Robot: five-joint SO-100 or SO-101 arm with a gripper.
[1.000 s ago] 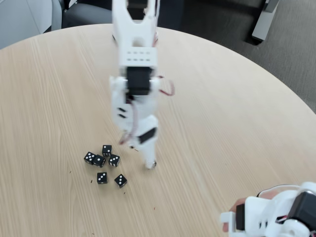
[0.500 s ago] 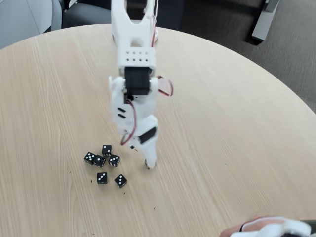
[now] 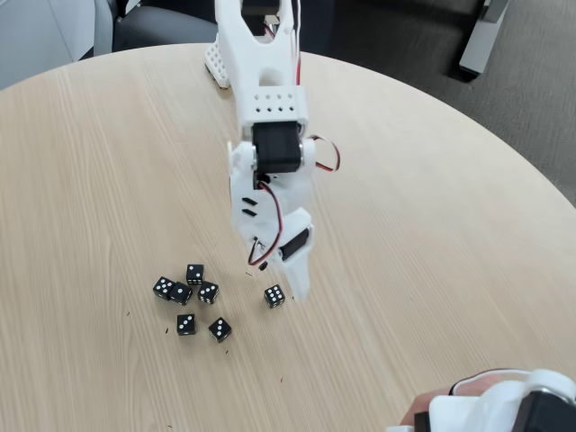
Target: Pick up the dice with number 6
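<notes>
The gripper (image 3: 294, 286) hangs just beside a lone die (image 3: 274, 296), right of the dice cluster (image 3: 189, 297). Jaw state: cannot tell. Approach step, likely; next means straddling that die.

White plastic arm (image 3: 270, 135) with a black motor block and red and white wires reaches over a pale, light-wood table (image 3: 432, 225) streaked with fine grain lines; its white gripper (image 3: 295, 286) hangs at centre. Near its tip lies a black die (image 3: 274, 296) with white pips crowding its faces. To the left sits a cluster of six more black dice (image 3: 191, 301) with white pips. Tiny dark specks dot the wood near them. At the near right edge, a second white device (image 3: 499, 409) with black parts and a red wire. Beyond the far rim, a dark grey floor (image 3: 504, 99).
</notes>
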